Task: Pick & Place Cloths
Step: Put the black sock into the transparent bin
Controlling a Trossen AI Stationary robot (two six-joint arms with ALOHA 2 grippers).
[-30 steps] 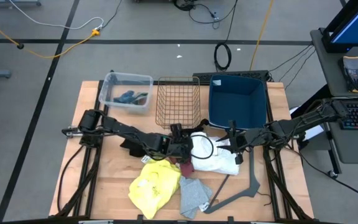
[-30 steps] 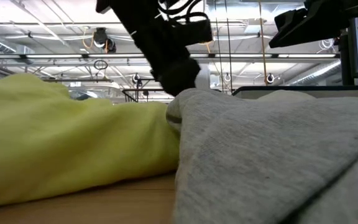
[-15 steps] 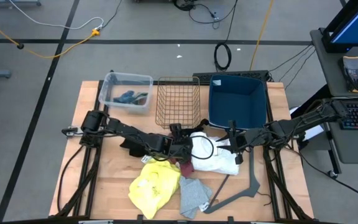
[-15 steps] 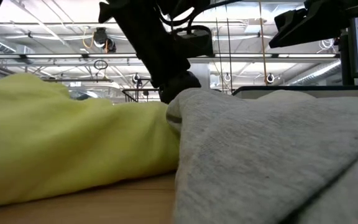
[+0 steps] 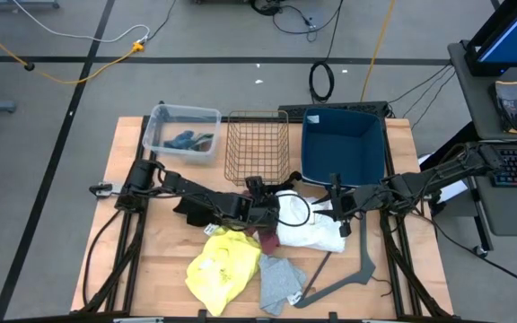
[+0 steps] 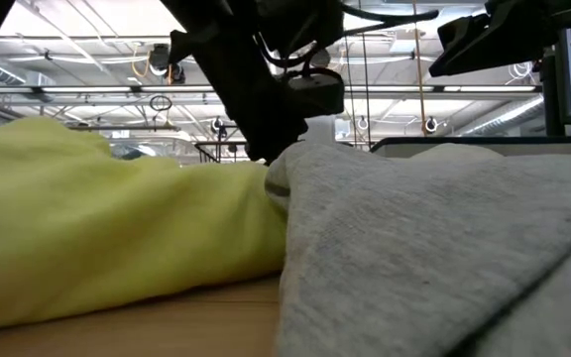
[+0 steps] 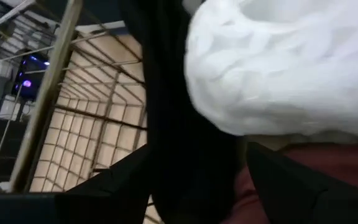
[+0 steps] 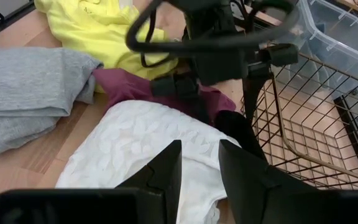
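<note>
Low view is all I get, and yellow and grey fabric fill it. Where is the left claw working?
Observer: The left claw is at the maroon cloth, right beside the white cloth.
Operator: And the right claw?
Observer: The right claw hangs open over the white cloth.
Operator: Anything in a bin?
Observer: A teal-blue cloth lies in the clear bin.

Two dark jointed arms w/ looped black cables.
</note>
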